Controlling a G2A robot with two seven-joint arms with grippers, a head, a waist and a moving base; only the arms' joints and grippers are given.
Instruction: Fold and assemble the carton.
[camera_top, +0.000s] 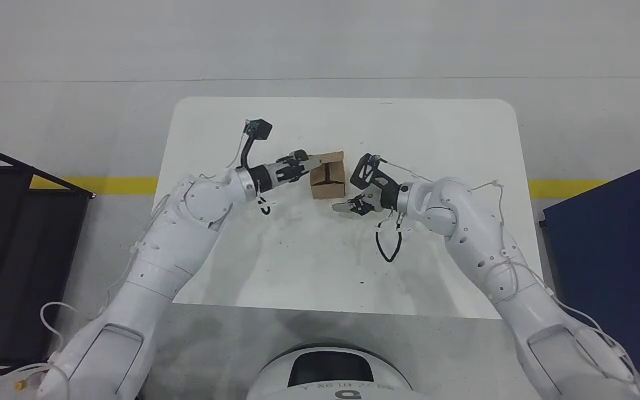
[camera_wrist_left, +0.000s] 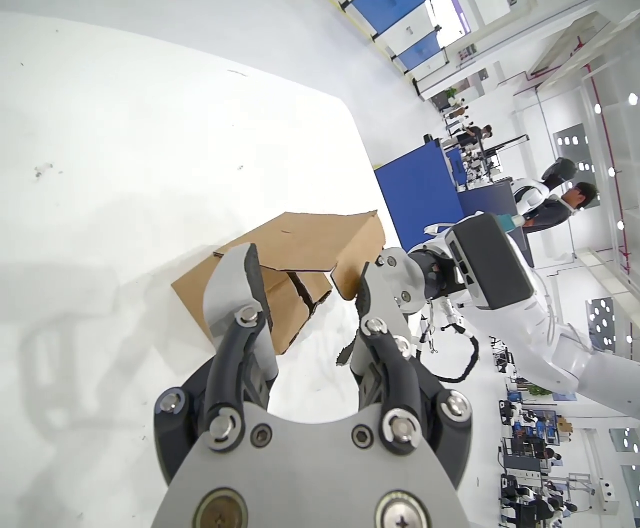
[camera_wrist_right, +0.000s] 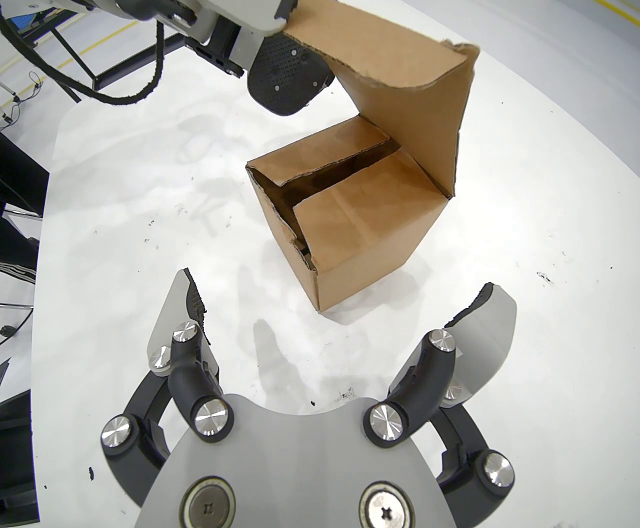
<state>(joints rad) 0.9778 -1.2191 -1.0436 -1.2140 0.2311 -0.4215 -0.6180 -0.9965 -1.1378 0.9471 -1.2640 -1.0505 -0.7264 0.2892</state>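
The carton (camera_top: 327, 177) stands on the white counter (camera_top: 440, 140), about midway across it and between my two tools. My left tool (camera_top: 300, 165) is at one side of it and my right tool (camera_top: 355, 186) at the opposite side.

Two of the carton's (camera_wrist_right: 350, 215) top flaps are folded down, with a dark gap between them. A third flap (camera_wrist_right: 415, 115) stands up from the edge on the side away from my body.

My left tool (camera_wrist_left: 307, 267) is partly open and has nothing clamped. The carton (camera_wrist_left: 300, 240) sits just beyond its fingertips. The raised flap's free edge lies right at one of its fingers (camera_wrist_left: 370, 300); I cannot tell whether the two touch.

My right tool (camera_wrist_right: 340, 282) is spread wide and empty. It is low over the counter (camera_wrist_right: 500, 225), just beside the carton's near corner but apart from it, with bare counter showing between its tips and the cardboard.
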